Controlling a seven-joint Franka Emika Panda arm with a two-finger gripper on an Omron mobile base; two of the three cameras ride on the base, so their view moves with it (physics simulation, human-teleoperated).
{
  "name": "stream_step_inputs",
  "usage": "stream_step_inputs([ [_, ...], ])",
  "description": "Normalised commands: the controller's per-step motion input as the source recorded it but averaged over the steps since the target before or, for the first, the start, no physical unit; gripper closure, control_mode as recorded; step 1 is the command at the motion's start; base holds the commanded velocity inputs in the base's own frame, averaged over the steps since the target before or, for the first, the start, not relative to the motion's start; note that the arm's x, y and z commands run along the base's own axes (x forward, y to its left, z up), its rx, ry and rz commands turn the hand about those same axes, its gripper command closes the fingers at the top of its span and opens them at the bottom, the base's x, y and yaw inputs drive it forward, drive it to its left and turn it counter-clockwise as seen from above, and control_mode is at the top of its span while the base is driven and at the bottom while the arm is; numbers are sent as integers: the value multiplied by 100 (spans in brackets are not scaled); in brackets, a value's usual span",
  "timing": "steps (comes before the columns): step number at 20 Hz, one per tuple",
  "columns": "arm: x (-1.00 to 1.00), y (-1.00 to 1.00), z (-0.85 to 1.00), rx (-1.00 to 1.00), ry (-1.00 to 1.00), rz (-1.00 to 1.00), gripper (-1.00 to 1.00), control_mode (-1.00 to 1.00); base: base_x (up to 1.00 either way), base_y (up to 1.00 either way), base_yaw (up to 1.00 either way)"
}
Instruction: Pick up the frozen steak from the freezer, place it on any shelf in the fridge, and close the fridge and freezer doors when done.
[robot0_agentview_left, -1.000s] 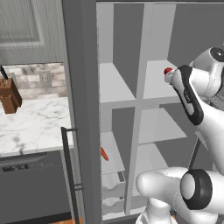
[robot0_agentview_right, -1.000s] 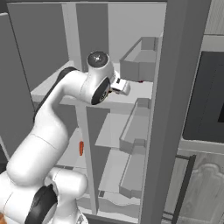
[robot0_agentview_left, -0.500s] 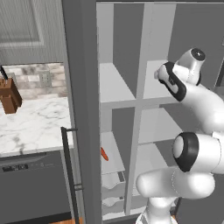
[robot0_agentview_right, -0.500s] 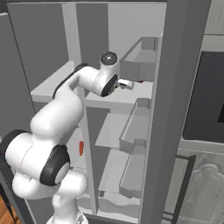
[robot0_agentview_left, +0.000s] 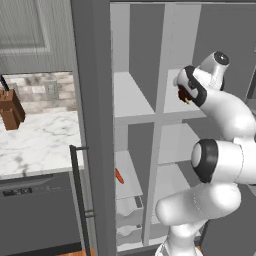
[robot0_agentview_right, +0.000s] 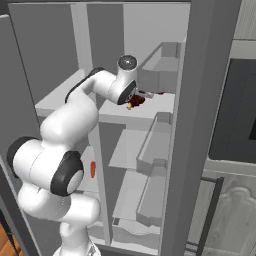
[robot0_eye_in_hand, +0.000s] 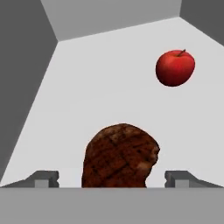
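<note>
Between the end effector's (robot0_eye_in_hand: 112, 178) wide-set fingertips sits the frozen steak (robot0_eye_in_hand: 119, 156) on the shelf (robot0_eye_in_hand: 78, 109); an apple (robot0_eye_in_hand: 175, 68) lies at one o'clock.

Shelf (robot0_eye_in_hand: 87, 96) bare left and ahead of steak (robot0_eye_in_hand: 119, 156); apple (robot0_eye_in_hand: 175, 68) blocks far right corner.

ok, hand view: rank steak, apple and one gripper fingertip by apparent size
1. Steak: largest, though it sits right at the camera, which inflates it.
2. Apple: clearly smaller in the picture, but farther back on the shelf, so true size is unsure.
3. Fingertip: smallest showing, partly cut off at the bottom.
</note>
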Motion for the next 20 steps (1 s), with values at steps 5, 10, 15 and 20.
stream_step_inputs([
  [5,-89,0,48,0,-5,1,-100,-100,0,0,0],
  [10,-100,16,52,0,-12,2,-100,-100,0,0,0],
  [15,-100,47,20,0,2,0,-100,-100,0,0,0],
  [20,-100,61,-34,0,26,0,-100,-100,0,0,0],
])
